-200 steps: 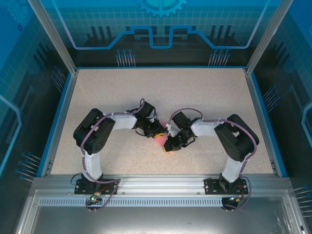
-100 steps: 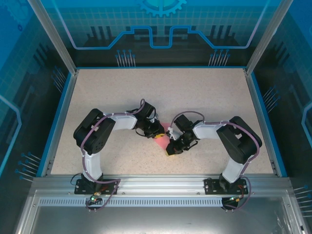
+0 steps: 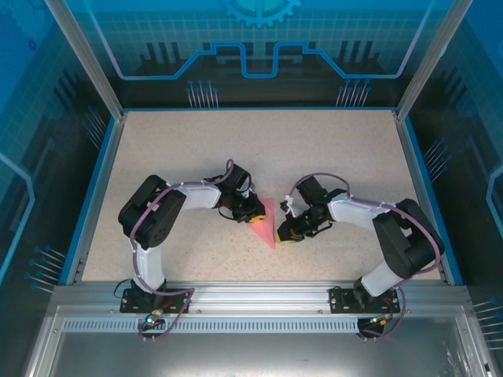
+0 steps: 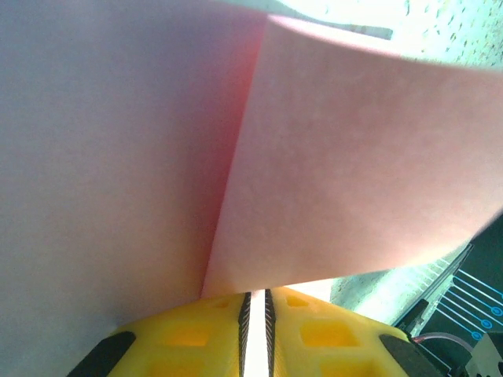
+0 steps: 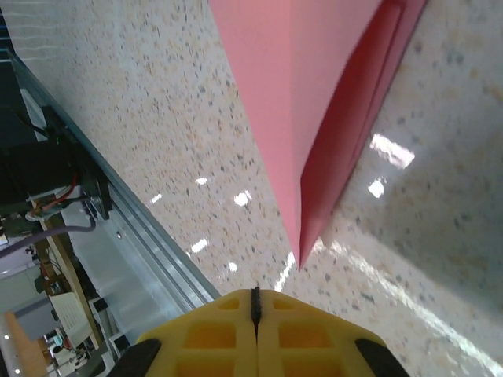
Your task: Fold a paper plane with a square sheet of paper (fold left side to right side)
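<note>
Mid-fold, your left end effector rests on the pointed pink paper at the middle of the desk, your right end effector sits closed and empty beside its tip; next, press the crease flat

Pink paper plane sits btwn L tool & R tool, mid table.

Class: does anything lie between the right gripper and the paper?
Nothing visible. Bare table separates the shut right gripper from the pointed tip of the paper. The left gripper holds the paper down from the opposite side, out of the way.
</note>
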